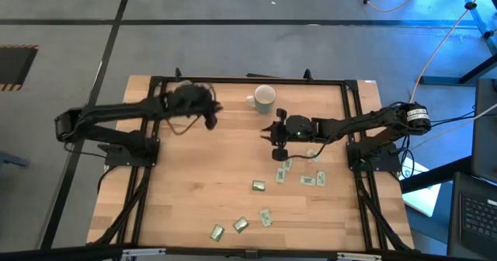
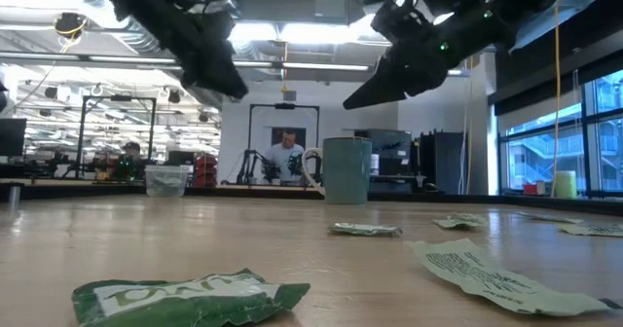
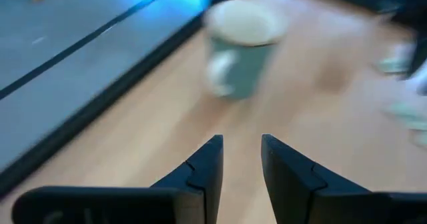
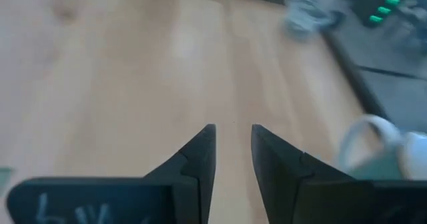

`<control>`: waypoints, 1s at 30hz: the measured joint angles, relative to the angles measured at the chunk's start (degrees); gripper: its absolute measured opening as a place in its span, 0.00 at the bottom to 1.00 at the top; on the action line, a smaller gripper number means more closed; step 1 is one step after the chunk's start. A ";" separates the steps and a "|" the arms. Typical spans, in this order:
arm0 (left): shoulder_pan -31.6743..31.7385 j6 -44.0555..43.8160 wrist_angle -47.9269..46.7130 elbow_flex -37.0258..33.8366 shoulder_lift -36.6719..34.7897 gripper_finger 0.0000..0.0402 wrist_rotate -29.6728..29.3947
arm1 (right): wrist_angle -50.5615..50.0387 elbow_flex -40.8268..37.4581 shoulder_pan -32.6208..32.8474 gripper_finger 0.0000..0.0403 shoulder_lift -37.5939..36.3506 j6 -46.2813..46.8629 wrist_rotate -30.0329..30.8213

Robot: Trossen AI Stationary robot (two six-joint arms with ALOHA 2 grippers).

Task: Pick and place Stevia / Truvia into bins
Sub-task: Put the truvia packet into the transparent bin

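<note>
- Behind the counter point(image 1: 194, 191) we see a grey floor from above and, at table height, a lab with racks, windows and a person seated far back.
- We see the counter as a pale wooden top in a dark frame, with both arms reaching in over its far half.
- Our left arm comes in from the left, its left gripper point(image 1: 210, 119) raised off the wood a little to the left of the mug, fingers slightly apart with nothing between them.
- Our right arm comes in from the right; the right gripper point(image 1: 277, 139) hangs just on the near side of the mug, its fingers also slightly apart and empty.
- We find the mug point(image 1: 265, 98) upright near the far edge, handle towards the left arm.
- A clear plastic cup point(image 2: 166, 179) shows in the low view, standing left of the mug.
- The sachets point(image 1: 287, 165) lie flat in a loose scatter across the right and near part of the counter, well apart from the mug.
- We judge the coming pick turns on this: the nearest sachets lie just beside and on the near side of the right gripper, far from the left one, so the right arm is better placed.
</note>
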 joint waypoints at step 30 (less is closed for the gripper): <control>-21.71 -7.07 49.60 -26.04 -3.60 0.24 0.11 | -22.69 17.43 19.98 0.25 22.04 13.86 -8.91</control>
